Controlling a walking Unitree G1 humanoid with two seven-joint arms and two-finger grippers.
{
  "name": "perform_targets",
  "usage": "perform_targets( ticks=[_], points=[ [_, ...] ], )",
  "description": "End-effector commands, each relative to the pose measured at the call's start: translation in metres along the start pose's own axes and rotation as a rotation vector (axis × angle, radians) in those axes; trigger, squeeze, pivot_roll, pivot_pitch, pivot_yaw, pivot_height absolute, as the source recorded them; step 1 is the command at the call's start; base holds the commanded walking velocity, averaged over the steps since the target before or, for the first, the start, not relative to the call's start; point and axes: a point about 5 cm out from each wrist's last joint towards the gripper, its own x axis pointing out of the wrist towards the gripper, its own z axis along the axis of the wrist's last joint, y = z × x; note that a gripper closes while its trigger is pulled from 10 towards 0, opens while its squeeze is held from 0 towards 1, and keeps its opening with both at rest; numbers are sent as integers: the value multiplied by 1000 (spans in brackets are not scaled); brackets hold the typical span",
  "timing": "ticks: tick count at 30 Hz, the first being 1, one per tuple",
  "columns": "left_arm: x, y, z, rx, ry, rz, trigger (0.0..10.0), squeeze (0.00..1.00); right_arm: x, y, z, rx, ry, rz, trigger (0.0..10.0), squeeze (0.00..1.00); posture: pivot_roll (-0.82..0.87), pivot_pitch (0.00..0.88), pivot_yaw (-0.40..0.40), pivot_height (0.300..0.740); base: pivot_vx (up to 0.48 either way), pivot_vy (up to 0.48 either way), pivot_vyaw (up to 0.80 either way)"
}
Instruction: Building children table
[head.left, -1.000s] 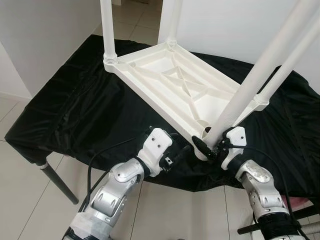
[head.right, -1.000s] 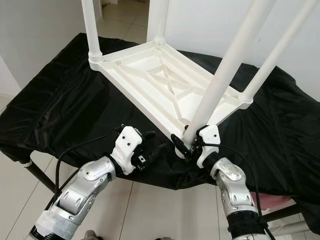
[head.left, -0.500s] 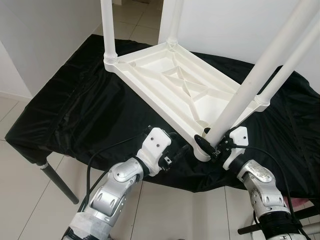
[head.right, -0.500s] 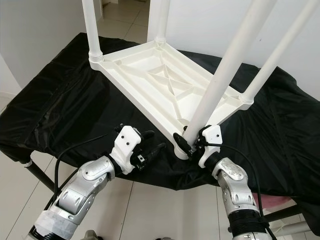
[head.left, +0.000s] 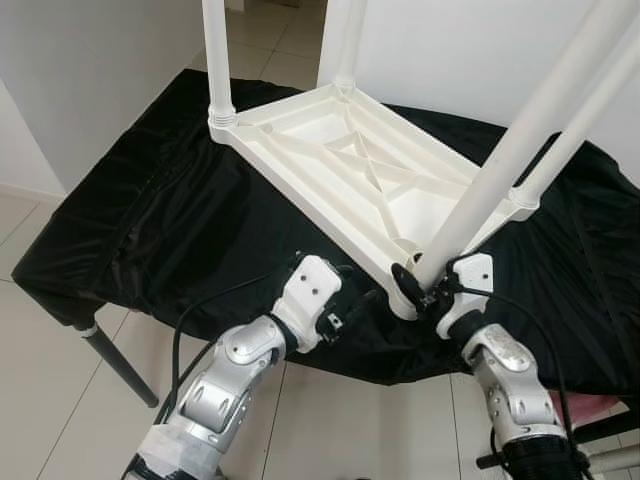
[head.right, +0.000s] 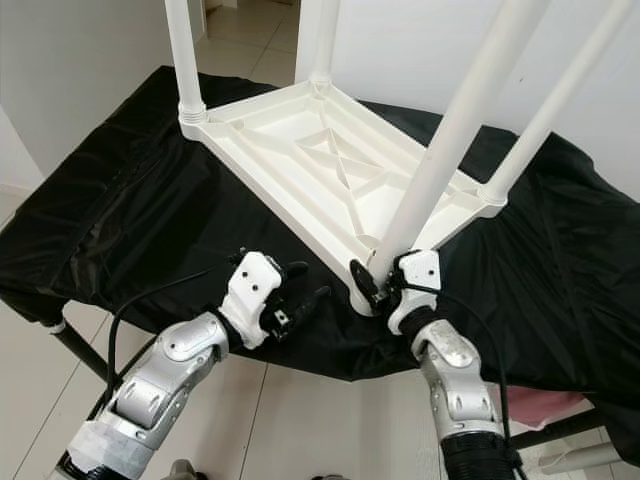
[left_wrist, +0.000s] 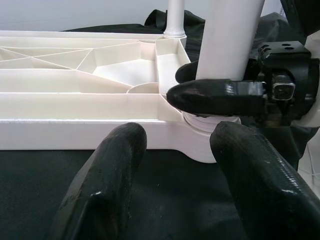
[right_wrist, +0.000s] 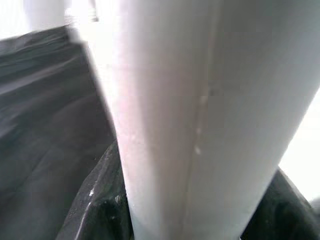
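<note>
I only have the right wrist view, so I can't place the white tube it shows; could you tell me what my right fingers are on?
Observer: It is the near leg of the upturned white table; the right gripper is shut on its base.
Operator: Thank you. Are the other legs in?
Observer: Yes, three more legs stand in the other corner sockets, for example the far left one.
Operator: And where is my left arm, please?
Observer: The left gripper hovers open over the black cloth, beside the table's near corner, holding nothing.
</note>
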Motion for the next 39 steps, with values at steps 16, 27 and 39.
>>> perform_targets(
  ticks=[16,27,39],
  points=[
    [1,-7,-5,10,24,-35,10000,0,11,31,4,72,-16,-427,10000,0,40,90,-95,740,0,0,0],
    [1,-5,-8,25,31,-43,10000,0,11,29,3,38,-11,-443,10000,0,42,60,-93,740,0,0,0],
    [4,-4,-5,45,22,-58,10000,0,16,24,3,22,-10,-445,10000,0,42,47,-91,740,0,0,0]
  ],
)
